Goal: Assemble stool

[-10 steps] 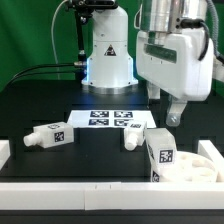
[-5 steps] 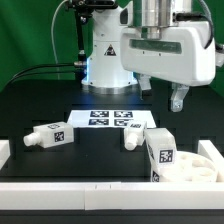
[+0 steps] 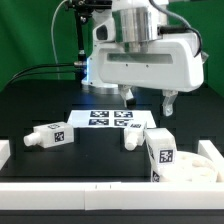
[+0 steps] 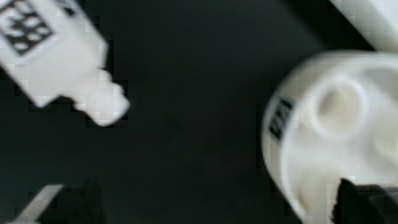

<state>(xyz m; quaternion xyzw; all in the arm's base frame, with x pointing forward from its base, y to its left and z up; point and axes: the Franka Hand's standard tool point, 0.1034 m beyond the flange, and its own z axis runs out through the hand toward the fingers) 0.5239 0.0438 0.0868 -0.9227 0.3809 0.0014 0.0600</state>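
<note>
With the marker board (image 3: 108,118) as the centre of the dial in the exterior view, the stool lies in pieces on the black worktop (image 3: 40,100). The seat disc (image 3: 200,165) is at four o'clock. An upright leg (image 3: 160,150) stands at its rim, though I cannot tell whether it sits in a socket. A lying leg (image 3: 50,135) is at eight o'clock, and a third leg (image 3: 132,138) is near five o'clock, just beside the board.

The hand (image 3: 147,98) hangs above the board around one o'clock. It is released, with its fingers spread and nothing between them. The wrist view shows a leg (image 4: 54,55) and the seat disc (image 4: 347,120) well apart, both blurred.

The parts look like hard white plastic: probably light, stiff and smooth, so they are likely to slip or swivel in a loose pinch. A leg is best taken across its flat blocky sides near mid-length, leaving the narrower peg end free. The disc looks too wide to take across its whole face, so its rim seems the better hold.
</note>
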